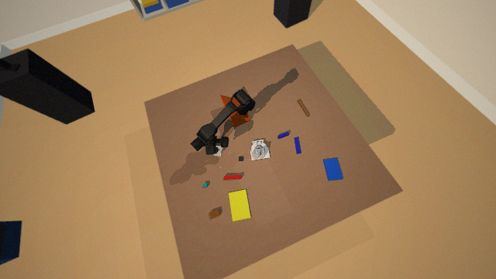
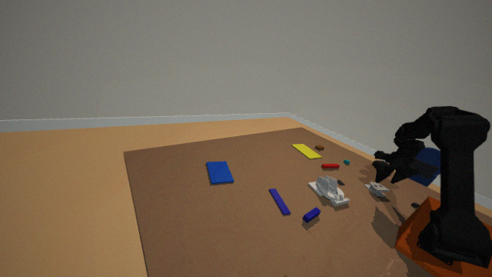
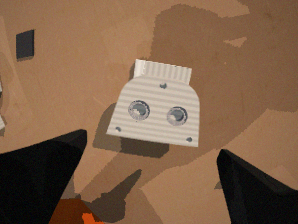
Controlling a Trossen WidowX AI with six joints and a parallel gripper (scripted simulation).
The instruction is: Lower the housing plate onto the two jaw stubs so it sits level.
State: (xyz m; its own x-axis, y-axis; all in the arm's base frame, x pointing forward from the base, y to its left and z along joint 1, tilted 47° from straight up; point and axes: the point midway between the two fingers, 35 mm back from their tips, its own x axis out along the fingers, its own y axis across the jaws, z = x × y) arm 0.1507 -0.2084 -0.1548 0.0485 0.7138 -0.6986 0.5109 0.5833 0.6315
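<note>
The housing plate (image 1: pixel 219 151) (image 2: pixel 378 187) (image 3: pixel 157 102) is white, with two large round holes and three small ones. It sits raised on a ribbed white support, apart from the gripper mechanism. That mechanism, a white base with upright parts (image 1: pixel 260 150) (image 2: pixel 327 188), stands on the brown mat; its jaws and stubs are too small to tell apart. My gripper (image 1: pixel 218 146) (image 2: pixel 386 181) (image 3: pixel 154 147) is open and empty above the plate. In the wrist view its fingertips are on either side of the plate's lower edge, with nothing between them.
A small dark block (image 1: pixel 241 158) (image 2: pixel 340 182) (image 3: pixel 25 45) lies between plate and mechanism. A red bar (image 1: pixel 232 177) (image 2: pixel 330 166), teal piece (image 1: pixel 205 184) and yellow plate (image 1: pixel 239 205) lie beyond. Two dark-blue bars (image 1: pixel 297 145) (image 1: pixel 284 135) and a blue plate (image 1: pixel 333 169) lie past the mechanism.
</note>
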